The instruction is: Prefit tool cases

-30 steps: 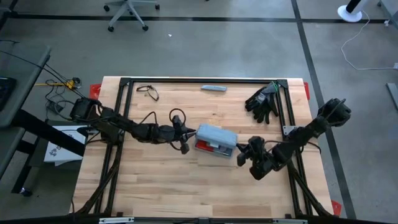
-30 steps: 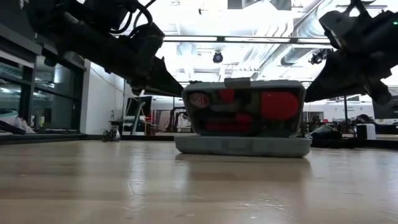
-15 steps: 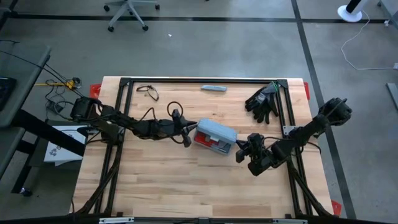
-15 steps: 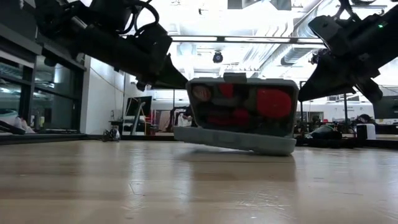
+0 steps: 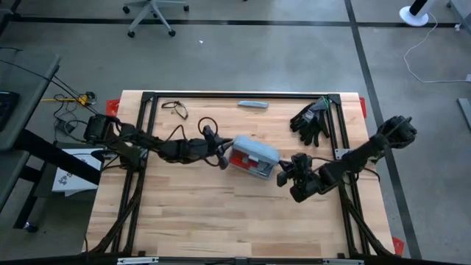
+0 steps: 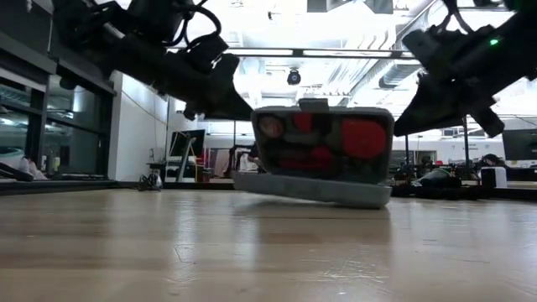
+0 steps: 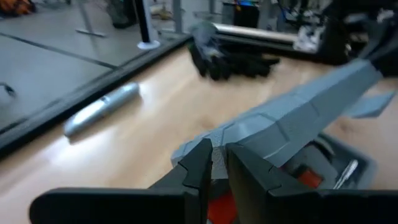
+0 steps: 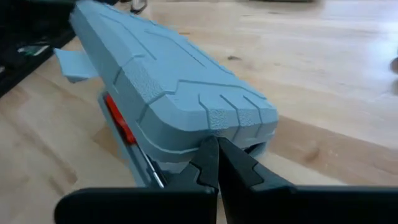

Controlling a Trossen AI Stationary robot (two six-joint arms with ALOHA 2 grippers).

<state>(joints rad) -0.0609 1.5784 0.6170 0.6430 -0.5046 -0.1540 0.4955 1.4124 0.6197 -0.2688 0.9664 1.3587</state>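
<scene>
The blue-grey tool case [image 5: 252, 157] stands open at mid-table. Its lid [image 6: 323, 144] is raised and shows red tools inside. Its base [image 6: 310, 189] is tilted, with the end toward my left arm raised and the other end low, by the table. My left gripper [image 5: 223, 156] is at the case's left end, closed on the lid's edge. At the case's right end, my right gripper [image 5: 282, 175] is shut, its tips against the case. My left gripper pinches the lid's edge near its left corner [image 7: 198, 144] between its two fingers [image 7: 200, 167], coming nearly level from the table's left. That end of the case is lifted and the case is tilted. My right gripper's shut fingertips [image 8: 210, 155] press against the case's right end, just under the lid's corner [image 8: 231, 127], slanting down from the table's right. Whether they reach into the gap between lid and base, I cannot tell.
Black gloves [image 5: 310, 121] lie at the far right. A slim grey bar [image 5: 253, 105] lies by the far edge, and a pair of dark-framed glasses at the far left. Black frame rails [image 5: 144, 125] border the table. Bare wood lies toward the near edge.
My left gripper has moved toward the far edge and a little up with the lid. The case, flat on the table before, has tipped: its left end has lifted and it has turned a little on the table. My right gripper has followed toward the case, still shut.
</scene>
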